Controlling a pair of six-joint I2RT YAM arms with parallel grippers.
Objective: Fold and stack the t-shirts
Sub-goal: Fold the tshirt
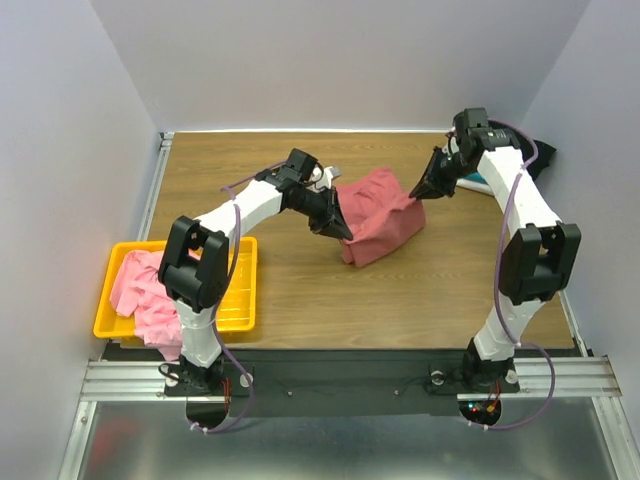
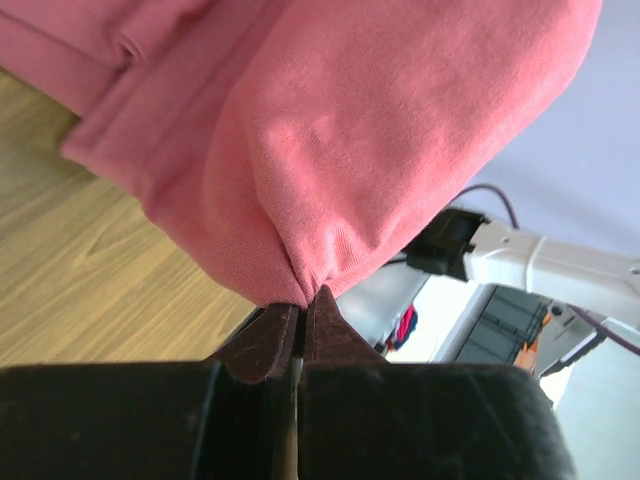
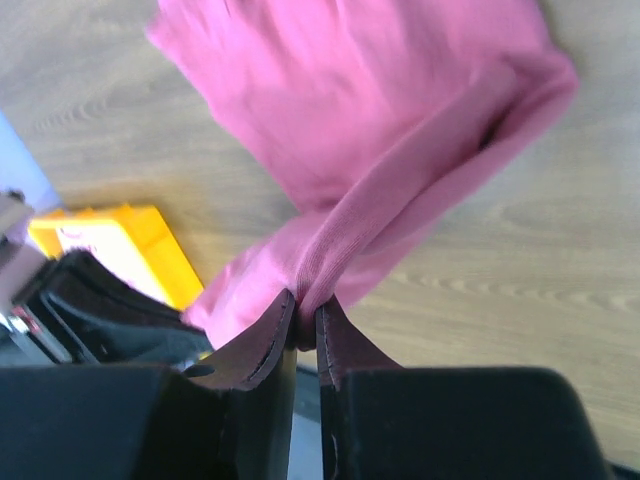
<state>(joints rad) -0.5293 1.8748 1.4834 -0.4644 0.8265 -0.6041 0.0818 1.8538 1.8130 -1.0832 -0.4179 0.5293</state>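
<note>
Both my arms bend inward over the worktop, elbows raised. My left end effector is clamped on the left edge of the dusty-red t-shirt, bunched mid-worktop. My right end effector pinches its far-right edge, held raised. A light pink t-shirt spills from the yellow basket, near left.

white arms, black joints, purple cables, maroon end effector fingers

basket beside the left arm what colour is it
Yellow. The basket shows best in the top external view.
</note>
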